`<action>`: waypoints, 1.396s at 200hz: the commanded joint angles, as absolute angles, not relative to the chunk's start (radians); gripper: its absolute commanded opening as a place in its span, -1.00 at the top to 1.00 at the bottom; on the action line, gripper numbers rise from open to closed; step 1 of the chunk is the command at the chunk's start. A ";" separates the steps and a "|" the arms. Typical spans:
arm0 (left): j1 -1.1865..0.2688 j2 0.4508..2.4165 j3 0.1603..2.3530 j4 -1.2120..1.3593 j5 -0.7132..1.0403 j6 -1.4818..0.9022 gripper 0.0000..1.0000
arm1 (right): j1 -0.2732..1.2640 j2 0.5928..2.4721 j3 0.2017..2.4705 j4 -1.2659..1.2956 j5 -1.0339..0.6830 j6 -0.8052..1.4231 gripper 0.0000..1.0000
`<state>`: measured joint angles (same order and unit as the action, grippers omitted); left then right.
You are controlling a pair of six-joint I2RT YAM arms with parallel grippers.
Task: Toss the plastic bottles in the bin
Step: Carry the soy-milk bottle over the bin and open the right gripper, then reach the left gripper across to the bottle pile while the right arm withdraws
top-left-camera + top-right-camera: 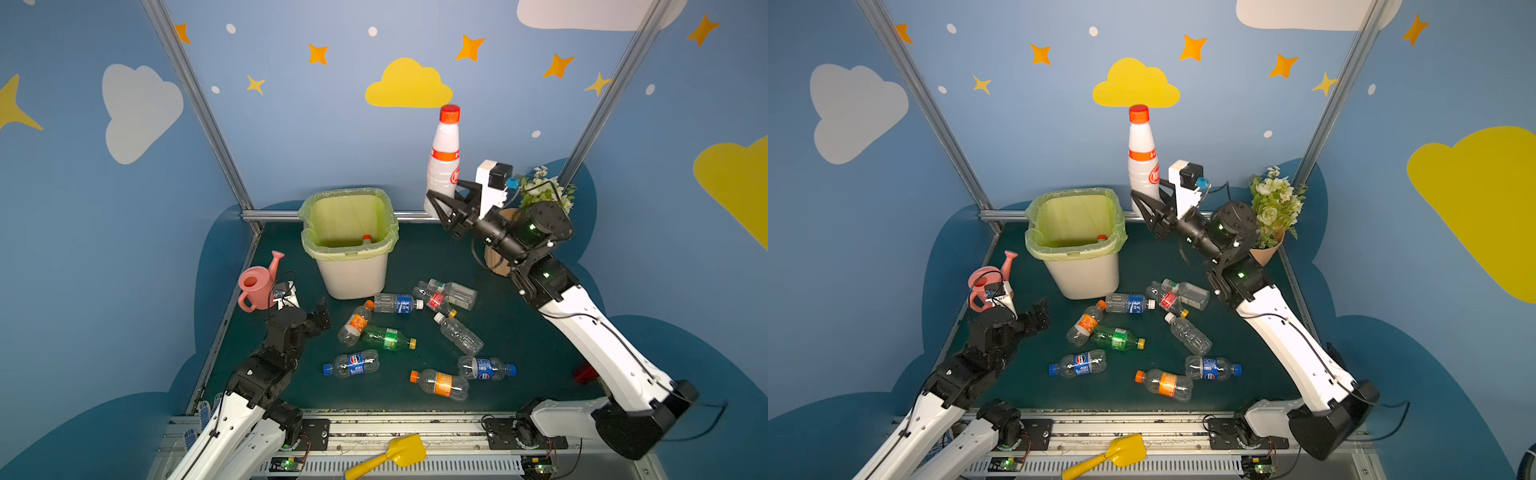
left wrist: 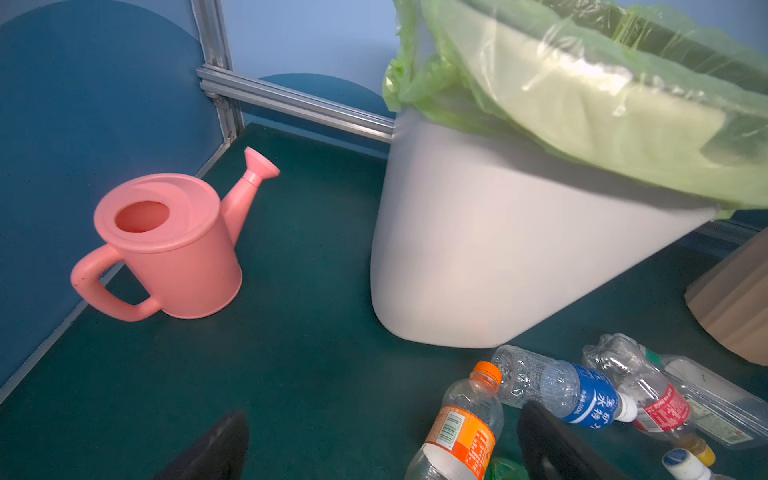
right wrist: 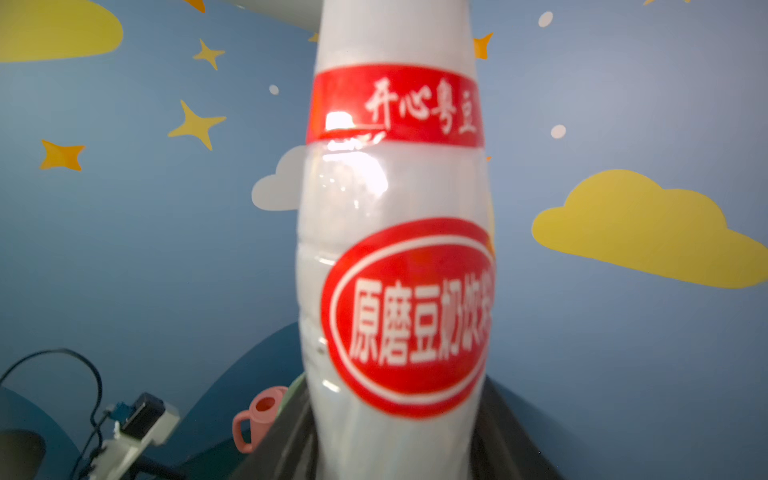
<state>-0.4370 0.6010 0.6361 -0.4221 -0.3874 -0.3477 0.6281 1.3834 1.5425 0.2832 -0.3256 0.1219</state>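
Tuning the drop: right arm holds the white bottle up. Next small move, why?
Probably swing the right gripper leftward until the white bottle is over the bin mouth. In both top views it sits upright in the jaws, right of the bin's rim; releasing here would likely miss.

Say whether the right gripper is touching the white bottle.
Touching. In the right wrist view the white bottle is pinched between the right gripper and its fingers; both top views show it held upright in midair.

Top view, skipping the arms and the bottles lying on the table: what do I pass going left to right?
pink watering can → bin → white red-capped bottle, raised upright → potted flowers
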 commanded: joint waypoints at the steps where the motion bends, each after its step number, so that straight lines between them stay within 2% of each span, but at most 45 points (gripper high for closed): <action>1: -0.451 0.603 0.623 -0.390 -0.402 -0.335 -1.00 | 0.660 1.548 1.589 0.437 -0.380 0.269 0.00; 35: -0.459 0.612 0.623 -0.394 -0.408 -0.339 -1.00 | 0.702 1.845 1.748 0.466 -0.457 0.371 -0.17; 45: -0.457 0.608 0.624 -0.402 -0.414 -0.340 -1.00 | 0.703 1.893 1.770 0.460 -0.458 0.380 -0.31; 52: -0.457 0.601 0.627 -0.412 -0.422 -0.339 -1.00 | 0.700 1.905 1.770 0.460 -0.456 0.375 -0.50; 61: -0.459 0.589 0.630 -0.424 -0.427 -0.338 -1.00 | 0.693 1.896 1.765 0.450 -0.452 0.356 -0.57; 76: -0.459 0.560 0.629 -0.440 -0.441 -0.335 -1.00 | 0.683 1.832 1.758 0.388 -0.423 0.295 -0.72; 93: -0.460 0.537 0.626 -0.451 -0.450 -0.332 -1.00 | 0.675 1.713 1.731 0.331 -0.370 0.207 -0.81; 126: -0.461 0.526 0.621 -0.450 -0.457 -0.329 -1.00 | 0.672 1.492 1.608 0.256 -0.239 0.057 -0.87; 152: -0.469 0.545 0.615 -0.426 -0.445 -0.324 -1.00 | 0.640 1.380 1.472 0.171 -0.152 0.033 -0.89; 189: -0.546 0.576 0.618 -0.389 -0.445 -0.267 -1.00 | 0.547 1.231 1.173 0.152 -0.081 0.111 -0.89; 235: -0.773 0.678 0.664 -0.353 -0.570 -0.127 -1.00 | 0.433 1.070 0.869 0.059 -0.001 0.227 -0.91; 279: -0.847 0.870 0.735 -0.356 -0.496 -0.063 -1.00 | 0.329 0.959 0.677 0.020 -0.015 0.317 -0.93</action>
<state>-0.8253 0.7994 0.6891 -0.3721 -0.5224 -0.1246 0.3691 1.0157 0.7193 0.0292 -0.0170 0.2470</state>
